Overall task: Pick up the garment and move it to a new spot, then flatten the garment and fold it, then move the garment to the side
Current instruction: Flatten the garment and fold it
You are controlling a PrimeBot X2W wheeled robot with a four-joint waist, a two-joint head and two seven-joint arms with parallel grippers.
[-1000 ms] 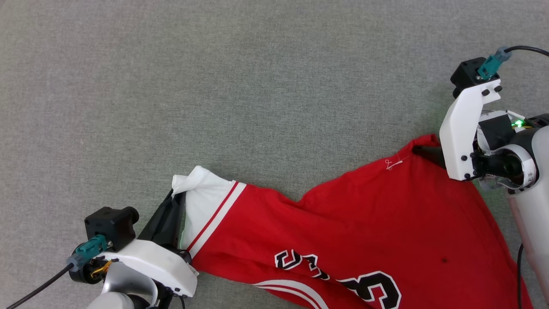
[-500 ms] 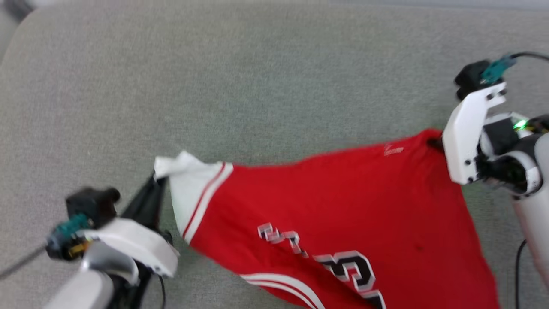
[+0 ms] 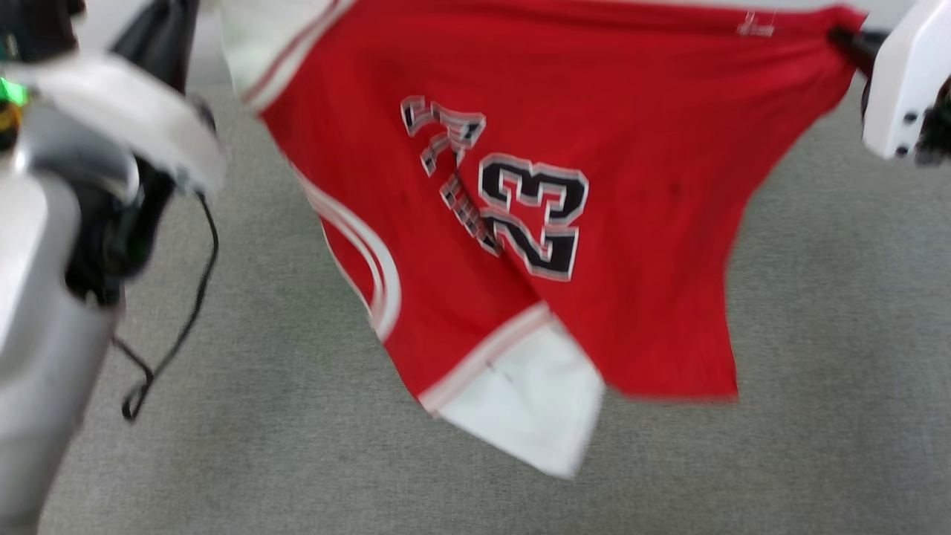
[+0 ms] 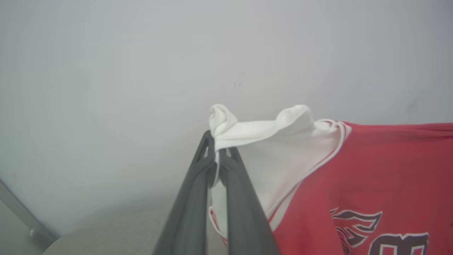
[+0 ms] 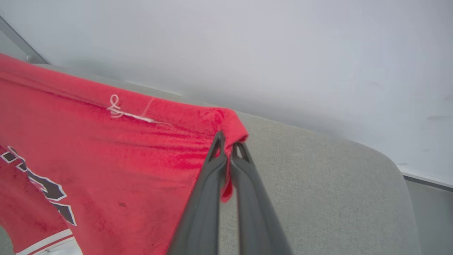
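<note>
Hanging in the air between the two arms, the red jersey is stretched by its upper edge above a grey upholstered surface, with its lower part dangling loose. The left gripper is clamped on the bunched end of a white sleeve with red striping at the jersey's left end. Its two dark fingers are pressed together with cloth pinched between the tips, and they point up and away toward a pale wall. In the head view the left arm is raised at the left edge, its pale forearm blurred, with a black cable looping down beside it. The right gripper is closed on a red corner at the jersey's right end, the fingers meeting on a small fold that curls over their tips. A loose white thread lies on the hem just left of that grip. The right arm's white wrist housing sits high at the far right, and the jersey's top edge runs nearly straight between the two grips. The black "23" print with its white outline faces the head camera, tilted, and the lettering beside it is too blurred and creased to read. A second white sleeve hangs lowest, near the middle.
</note>
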